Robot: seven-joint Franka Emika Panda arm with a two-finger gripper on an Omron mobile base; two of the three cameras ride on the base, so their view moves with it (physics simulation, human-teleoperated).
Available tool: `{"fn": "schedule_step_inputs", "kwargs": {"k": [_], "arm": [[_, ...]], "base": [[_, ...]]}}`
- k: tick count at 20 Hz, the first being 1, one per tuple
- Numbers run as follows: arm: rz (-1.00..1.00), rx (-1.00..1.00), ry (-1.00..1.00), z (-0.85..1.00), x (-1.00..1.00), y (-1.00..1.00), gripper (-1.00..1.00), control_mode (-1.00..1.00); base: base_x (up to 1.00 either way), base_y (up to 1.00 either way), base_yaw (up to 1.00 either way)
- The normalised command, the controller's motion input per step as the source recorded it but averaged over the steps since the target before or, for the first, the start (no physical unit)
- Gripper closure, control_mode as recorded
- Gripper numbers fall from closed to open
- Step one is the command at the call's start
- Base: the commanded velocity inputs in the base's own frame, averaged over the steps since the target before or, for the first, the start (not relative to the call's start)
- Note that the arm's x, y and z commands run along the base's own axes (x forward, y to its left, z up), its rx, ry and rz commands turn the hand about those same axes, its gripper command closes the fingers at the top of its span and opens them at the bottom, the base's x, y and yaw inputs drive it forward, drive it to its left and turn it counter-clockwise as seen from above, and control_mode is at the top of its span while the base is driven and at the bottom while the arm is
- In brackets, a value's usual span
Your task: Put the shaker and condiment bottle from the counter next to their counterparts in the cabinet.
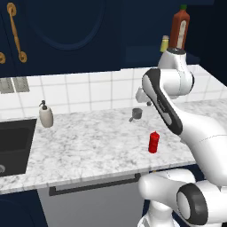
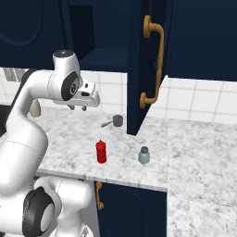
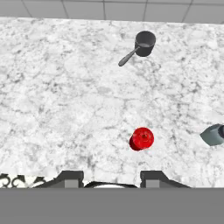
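The condiment bottle [image 1: 153, 142] [image 2: 101, 152] [image 3: 141, 138], small and bright red, stands upright near the front edge of the marbled counter [image 1: 88, 142]. To its right stands the shaker [image 2: 144, 155] [image 3: 213, 134], grey with a dark grey cap. My gripper [image 2: 77, 108] [image 3: 111, 178] hangs well above the counter, pointing down, open with nothing between its fingers; the red bottle lies just ahead of it in the hand view. Up in the navy cabinet [image 1: 146, 55], the tall red-brown bottle [image 1: 179, 29] and the yellow shaker [image 1: 164, 43] stand on the shelf.
A small dark pot [image 1: 136, 113] [image 2: 116, 121] [image 3: 144, 43] with a handle sits near the backsplash. A beige soap dispenser [image 1: 45, 115] stands beside the black sink [image 1: 13, 142]. The open cabinet door [image 2: 139, 69] with its brass handle [image 2: 155, 60] hangs over the counter right of the gripper.
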Motion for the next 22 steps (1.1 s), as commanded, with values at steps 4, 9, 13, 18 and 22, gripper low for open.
{"fn": "schedule_step_inputs", "kwargs": {"k": [4,9,13,18,22], "arm": [[-0.03,0.00,0.00,-0.02,0.00,-0.12,-1.00,-1.00],[-0.17,0.00,0.00,-0.01,-0.06,-0.51,-1.00,-1.00],[-0.29,-0.06,0.00,-0.19,-0.16,-0.55,-1.00,-1.00],[-0.42,-0.20,0.00,-0.44,-0.23,-0.52,-1.00,-1.00],[-0.48,-0.26,0.00,-0.54,-0.14,-0.58,-1.00,-1.00]], "base": [[0.00,0.00,0.00],[0.00,0.00,0.00],[0.00,0.00,0.00],[0.00,0.00,0.00],[0.00,0.00,0.00]]}}
